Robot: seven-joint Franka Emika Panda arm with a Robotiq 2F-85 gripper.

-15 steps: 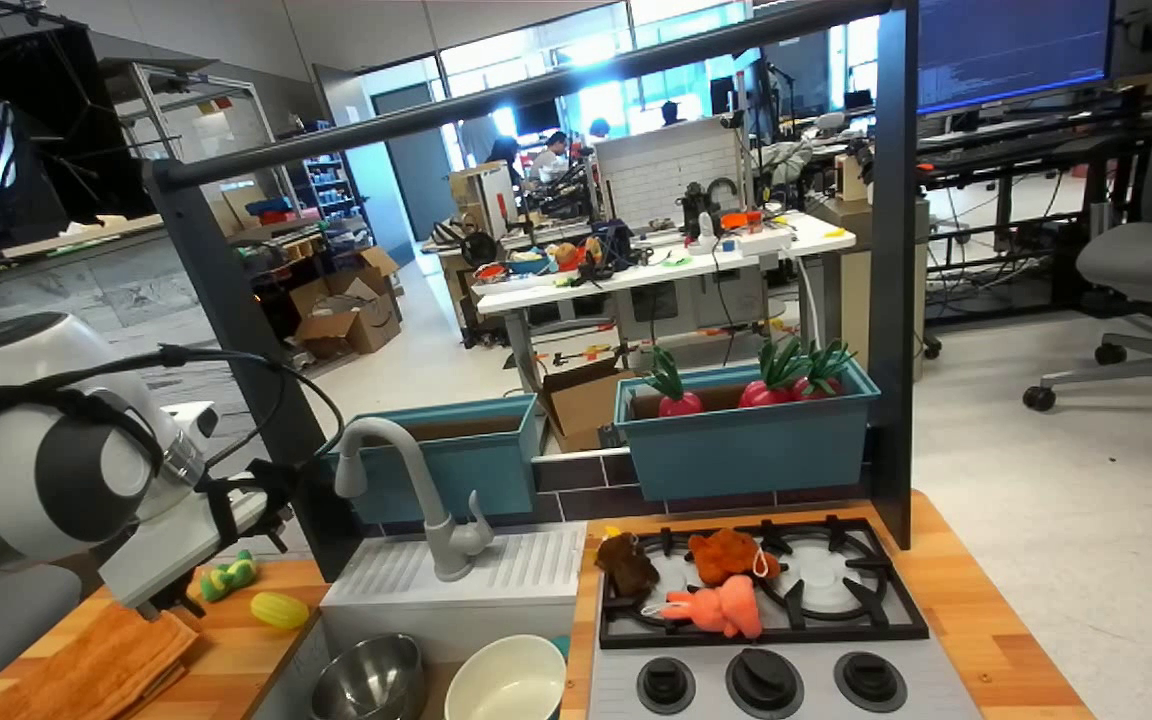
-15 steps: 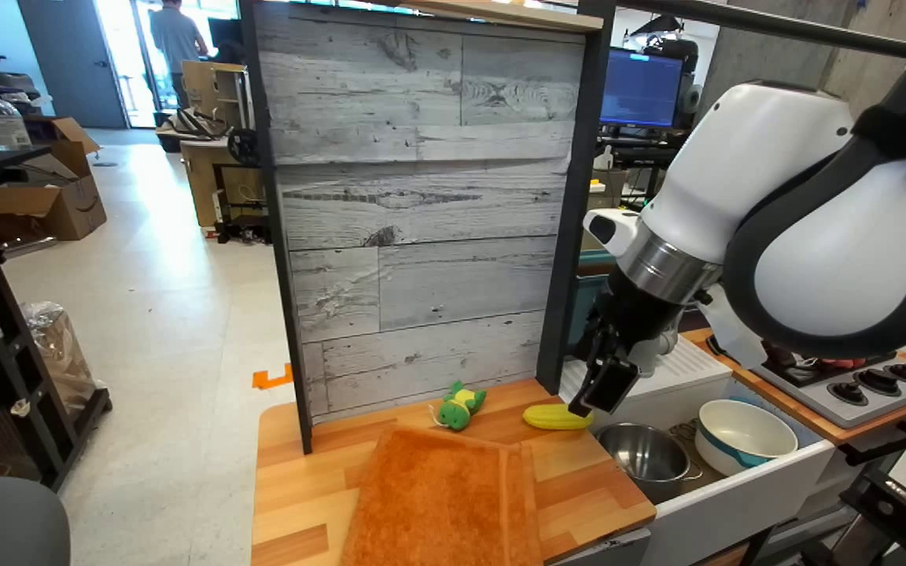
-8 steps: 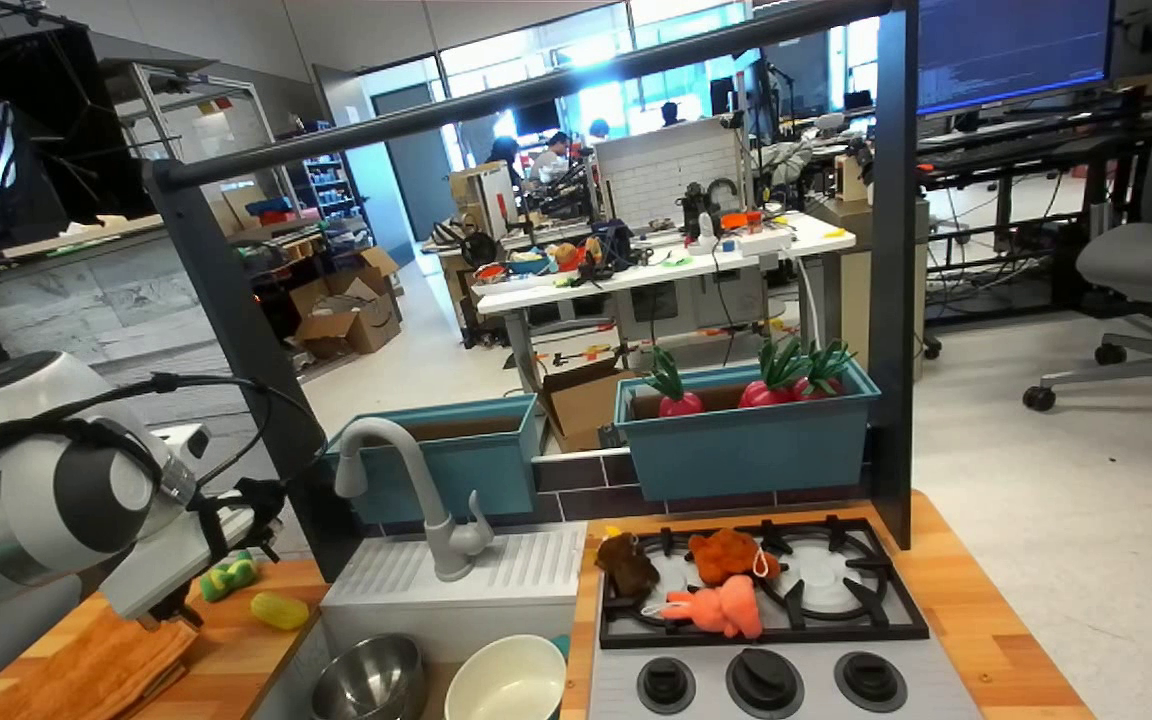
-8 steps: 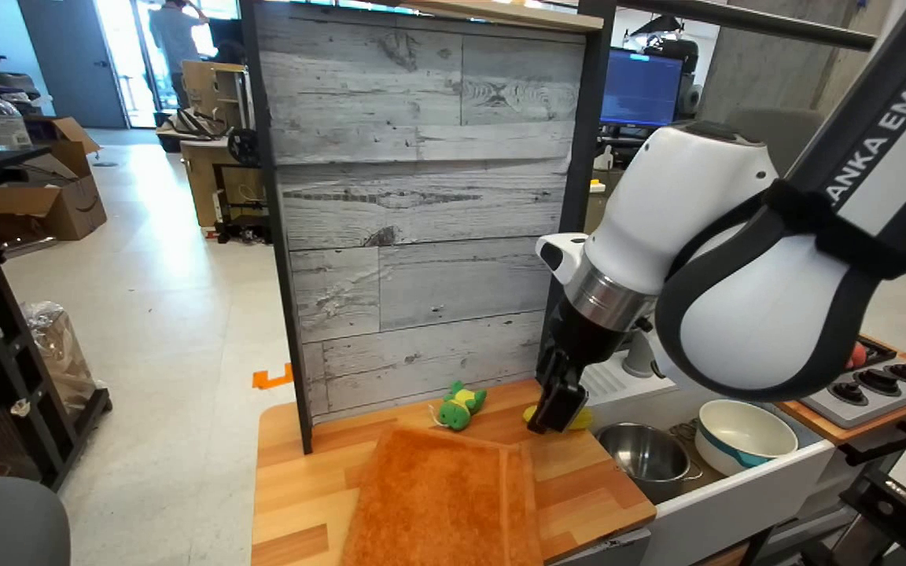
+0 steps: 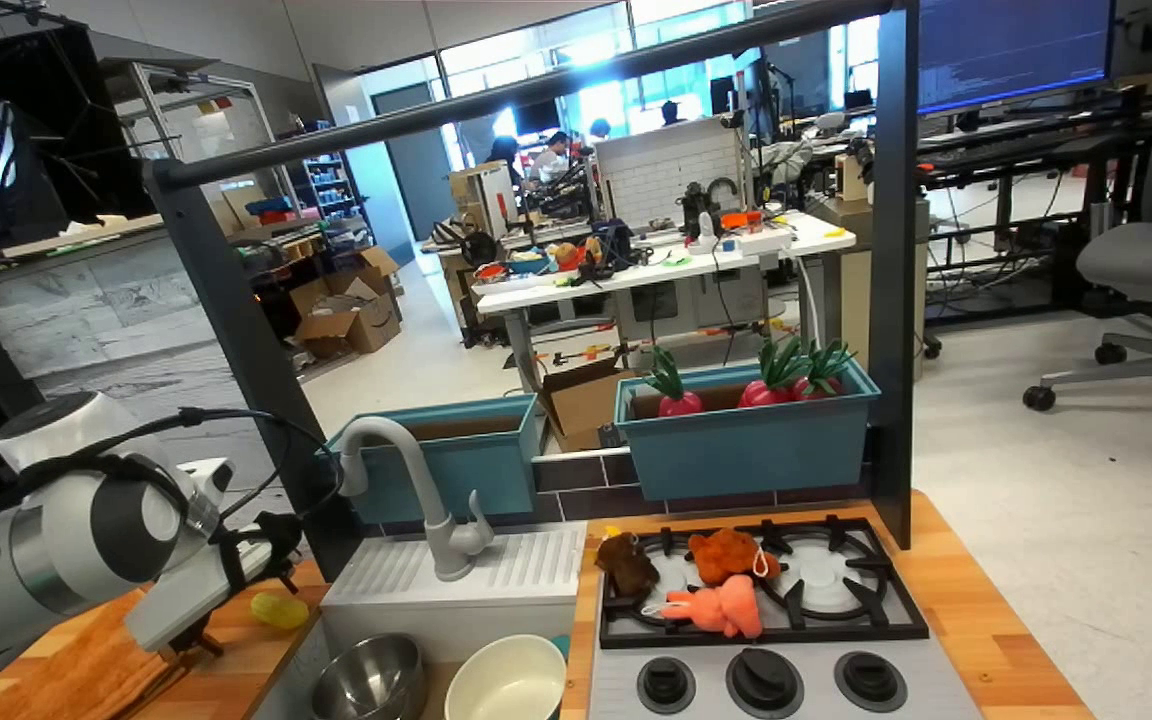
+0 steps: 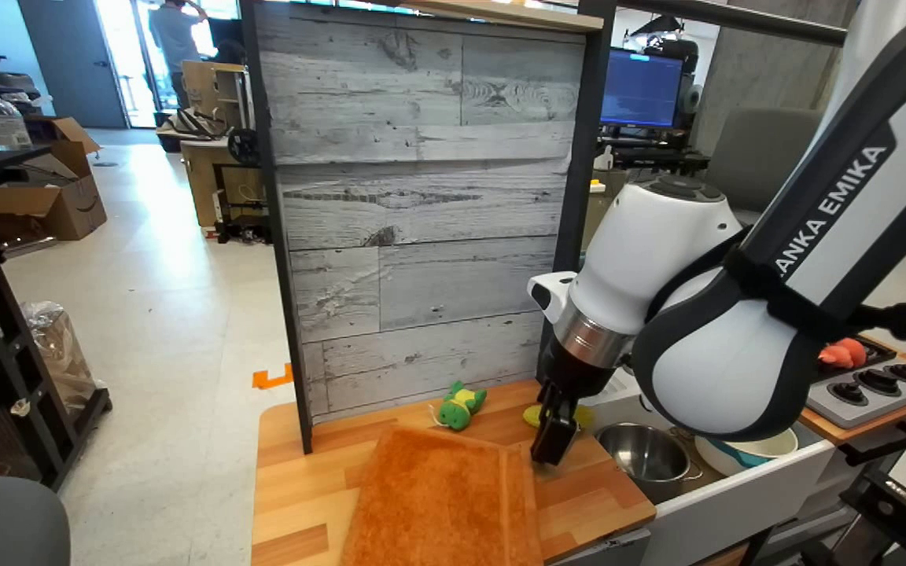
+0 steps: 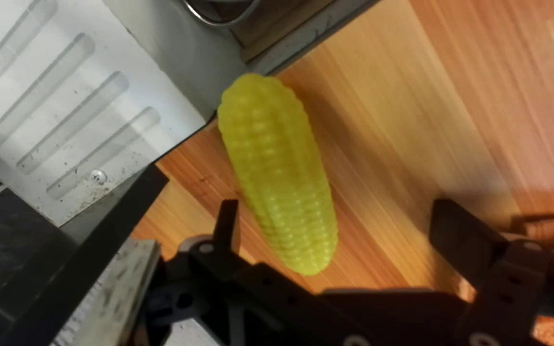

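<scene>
Over the wooden counter (image 7: 402,110) hangs my claw (image 7: 336,207), its fingers spread wide and holding nothing. Below and near it lies the yellow corn (image 7: 279,173), its near end in line with the gap, its far end at the corner of the sink (image 7: 193,57). To close on it well, I judge, I should first bring the gap over its middle, since it sits closer to one finger; a lopsided squeeze could roll it. Only my wrist view shows that offset; in an exterior view my claw hides the corn's middle. Farther out, both exterior views show the metal bowl (image 6: 646,448) in the sink, my wrist just an edge; the green toy (image 6: 458,409) beside the orange towel (image 6: 445,495) shows only in an exterior view.
</scene>
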